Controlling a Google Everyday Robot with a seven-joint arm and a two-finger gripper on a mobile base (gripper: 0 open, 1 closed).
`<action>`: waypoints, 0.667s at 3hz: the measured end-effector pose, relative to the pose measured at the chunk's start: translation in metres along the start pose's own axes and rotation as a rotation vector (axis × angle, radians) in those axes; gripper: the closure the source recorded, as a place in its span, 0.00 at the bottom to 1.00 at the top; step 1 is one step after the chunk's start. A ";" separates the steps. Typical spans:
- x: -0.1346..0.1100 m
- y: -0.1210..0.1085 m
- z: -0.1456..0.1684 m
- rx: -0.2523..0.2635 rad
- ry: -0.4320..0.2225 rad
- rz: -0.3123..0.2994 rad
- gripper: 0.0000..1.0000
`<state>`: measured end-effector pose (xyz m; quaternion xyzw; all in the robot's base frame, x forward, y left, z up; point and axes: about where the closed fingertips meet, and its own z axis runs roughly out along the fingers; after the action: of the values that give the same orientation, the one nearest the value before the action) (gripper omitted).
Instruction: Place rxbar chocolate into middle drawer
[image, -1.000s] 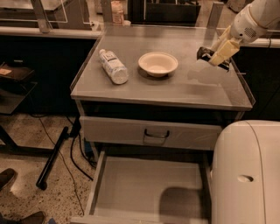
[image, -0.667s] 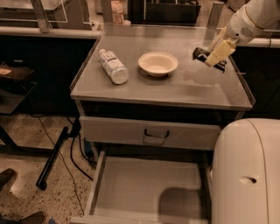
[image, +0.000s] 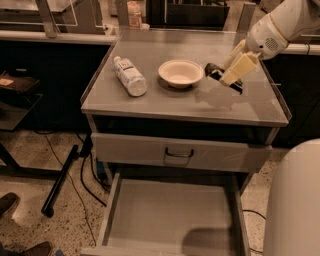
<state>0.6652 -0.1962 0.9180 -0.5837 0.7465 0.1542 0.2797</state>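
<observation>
My gripper (image: 226, 76) hangs above the right part of the counter top (image: 150, 97), just right of the white bowl (image: 181, 73). It is shut on the rxbar chocolate (image: 214, 69), a dark flat bar that sticks out at both sides of the cream fingers (image: 238, 66). The bar is clear of the surface, with its faint reflection underneath. The middle drawer (image: 170, 212) stands pulled open below, and its grey floor is bare.
A clear plastic bottle (image: 129, 76) lies on its side at the counter's left. The top drawer front (image: 177, 152) with a dark loop handle is closed. The robot's white body (image: 295, 205) fills the lower right. Cables and a black stand leg (image: 62, 177) cross the floor at left.
The gripper has carried the bar leftward from the counter's right edge toward the bowl. Bottle, bowl and drawers have not moved.
</observation>
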 end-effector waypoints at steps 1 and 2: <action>0.008 -0.002 0.011 -0.008 0.012 0.015 1.00; 0.005 0.000 0.017 -0.016 -0.007 0.018 1.00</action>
<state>0.6685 -0.1910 0.9014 -0.5785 0.7496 0.1647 0.2762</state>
